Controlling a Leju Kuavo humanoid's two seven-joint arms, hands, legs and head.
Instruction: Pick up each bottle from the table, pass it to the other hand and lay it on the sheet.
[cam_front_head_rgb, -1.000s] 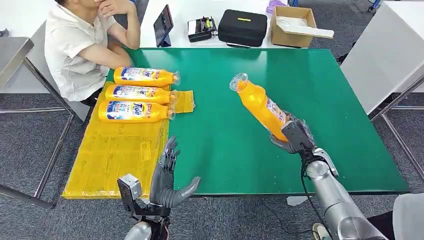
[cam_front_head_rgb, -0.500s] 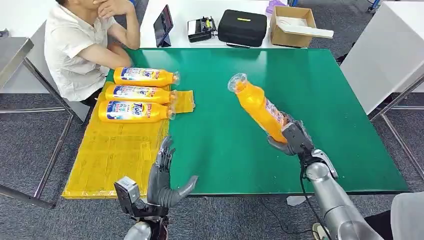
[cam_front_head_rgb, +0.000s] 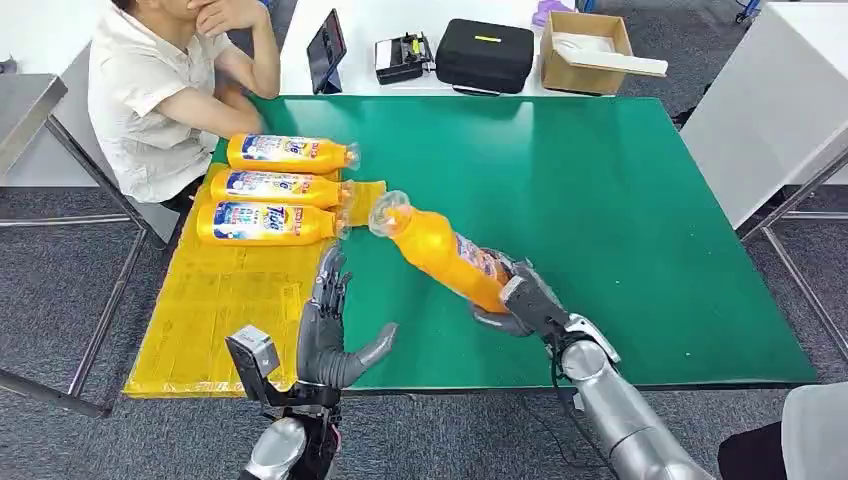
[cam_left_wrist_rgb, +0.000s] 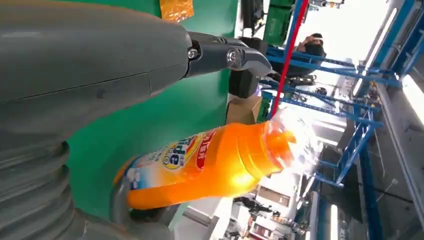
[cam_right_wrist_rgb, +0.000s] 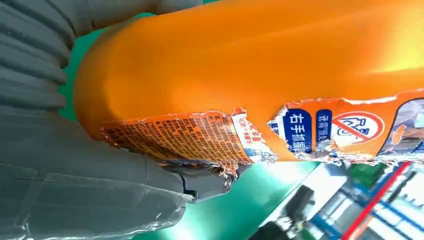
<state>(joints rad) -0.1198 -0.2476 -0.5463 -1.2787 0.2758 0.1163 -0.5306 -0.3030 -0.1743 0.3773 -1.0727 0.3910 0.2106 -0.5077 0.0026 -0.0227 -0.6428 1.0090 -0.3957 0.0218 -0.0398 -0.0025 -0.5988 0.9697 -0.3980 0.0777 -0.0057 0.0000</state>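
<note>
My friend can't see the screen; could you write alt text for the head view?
The robot's right hand holds an orange plastic bottle tilted above a green table, its cap pointing towards the open left hand. Three matching bottles lie on a yellow sheet, beside a seated person.

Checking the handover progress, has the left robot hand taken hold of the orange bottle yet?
No, the left robot hand is open with fingers spread, apart from the orange bottle, which the right robot hand grips by its base.
</note>
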